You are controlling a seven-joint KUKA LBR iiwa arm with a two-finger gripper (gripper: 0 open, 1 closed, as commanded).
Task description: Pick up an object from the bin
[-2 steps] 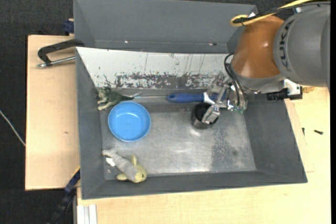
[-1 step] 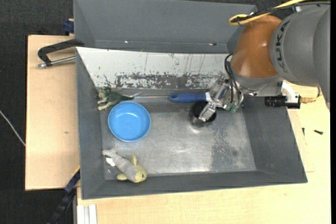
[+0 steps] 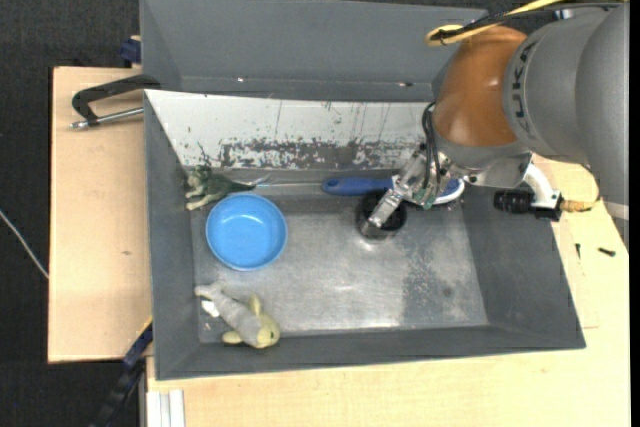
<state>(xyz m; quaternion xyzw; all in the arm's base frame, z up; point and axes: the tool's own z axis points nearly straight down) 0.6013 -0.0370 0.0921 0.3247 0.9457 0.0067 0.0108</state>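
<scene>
Pick u/way: gripper low at back-right of grey metal bin, just beside blue plastic long-handled tool; claw opening can't tell from here; nothing lifted, grasp & lift remain.

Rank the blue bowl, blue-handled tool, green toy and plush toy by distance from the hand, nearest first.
1. Blue-handled tool, at the back wall beside the hand.
2. Blue bowl, left-centre.
3. Green toy, back left, and grey plush toy, front left: too close to call.
</scene>
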